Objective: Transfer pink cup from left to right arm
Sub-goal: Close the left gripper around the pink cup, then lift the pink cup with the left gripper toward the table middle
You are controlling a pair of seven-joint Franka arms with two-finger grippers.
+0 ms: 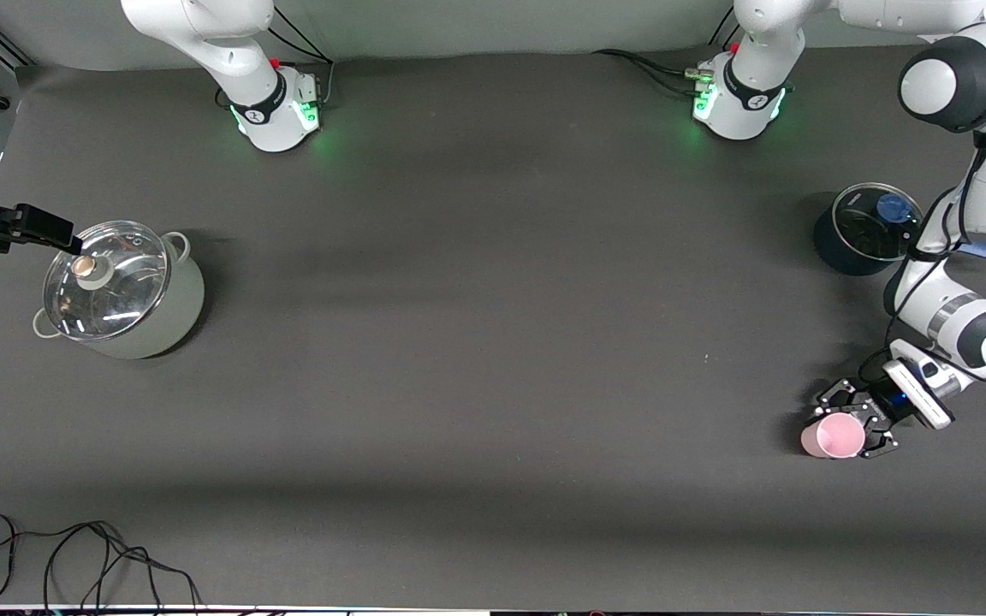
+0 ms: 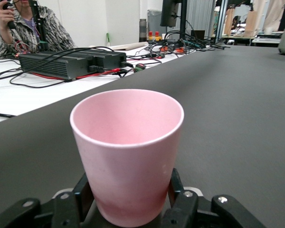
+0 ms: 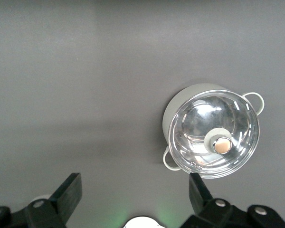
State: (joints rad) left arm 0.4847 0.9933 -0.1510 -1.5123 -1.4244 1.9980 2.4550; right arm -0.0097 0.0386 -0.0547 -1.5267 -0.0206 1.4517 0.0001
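The pink cup stands upright near the left arm's end of the table, close to the front camera. My left gripper is shut on it low down. In the left wrist view the cup fills the middle, and the linkage fingers press on both sides of its base. My right gripper is open and empty, up in the air at the right arm's end beside the lidded pale pot. In the right wrist view it looks down on bare table, with the pot off to one side.
A dark blue pot with a glass lid and a blue handle stands near the left arm's forearm, farther from the front camera than the cup. Loose black cables lie at the table's front edge toward the right arm's end.
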